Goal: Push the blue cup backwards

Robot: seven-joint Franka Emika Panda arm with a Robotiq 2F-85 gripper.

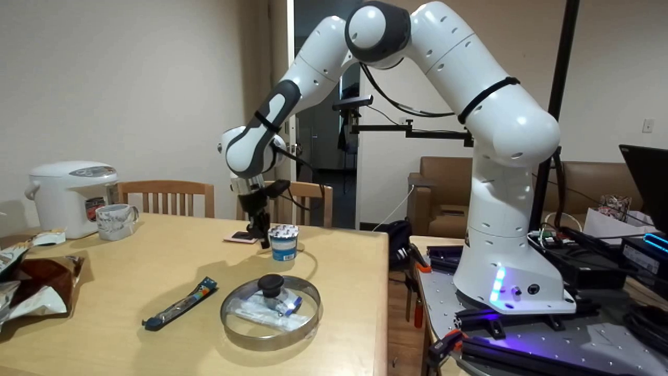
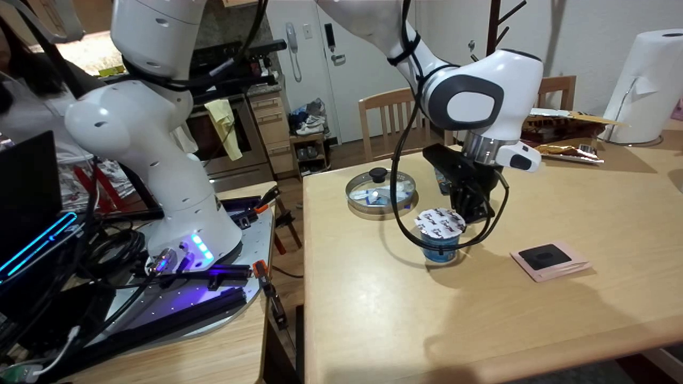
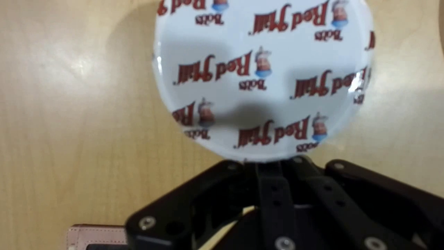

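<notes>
The blue cup [image 1: 284, 248] stands upright on the table, short and blue with a white printed lid. It also shows in an exterior view [image 2: 441, 249], partly crossed by a looping arm cable. In the wrist view its lid [image 3: 260, 83] fills the upper middle. My gripper [image 1: 265, 242] is low beside the cup, on the side away from the robot base; it also shows in an exterior view [image 2: 474, 216]. The gripper's fingers [image 3: 274, 166] look shut and hold nothing. Their tips are hidden under the lid's edge, so I cannot tell whether they touch the cup.
A glass lid with a metal rim [image 1: 271, 342] and a dark narrow packet [image 1: 180, 305] lie on the table. A pink card holder [image 2: 550, 260] lies near the gripper. A mug [image 1: 116, 222], white dispenser [image 1: 73, 198] and snack bags [image 1: 42, 287] are farther off.
</notes>
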